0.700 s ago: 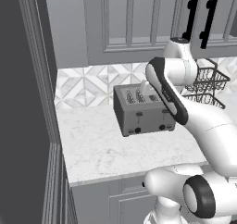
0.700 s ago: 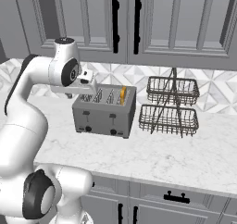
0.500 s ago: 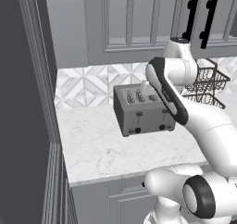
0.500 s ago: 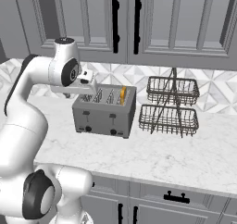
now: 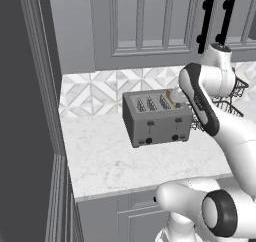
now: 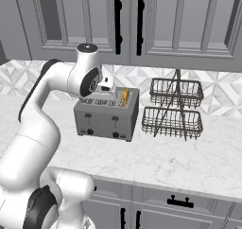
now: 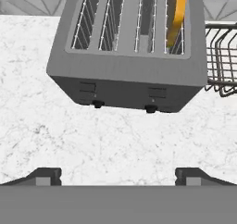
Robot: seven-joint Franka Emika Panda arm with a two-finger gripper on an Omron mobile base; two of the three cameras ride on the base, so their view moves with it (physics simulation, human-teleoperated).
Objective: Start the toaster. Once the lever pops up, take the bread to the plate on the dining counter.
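Observation:
The grey four-slot toaster (image 7: 129,47) stands on the marble worktop, also seen from the sides (image 5: 157,118) (image 6: 106,115). An orange-tan slice of bread (image 7: 176,12) sticks up from its rightmost slot (image 6: 125,97). Two slide levers and two dark knobs (image 7: 97,104) face the front. My gripper (image 7: 119,177) hovers above and in front of the toaster, open, its fingertips (image 7: 44,174) wide apart with nothing between them. The plate and the dining counter are out of view.
A two-tier wire basket rack (image 6: 172,110) stands right of the toaster, close to its side (image 7: 222,56). Grey wall cabinets hang above. A tall dark panel (image 5: 25,111) bounds the worktop (image 5: 110,161) on the left.

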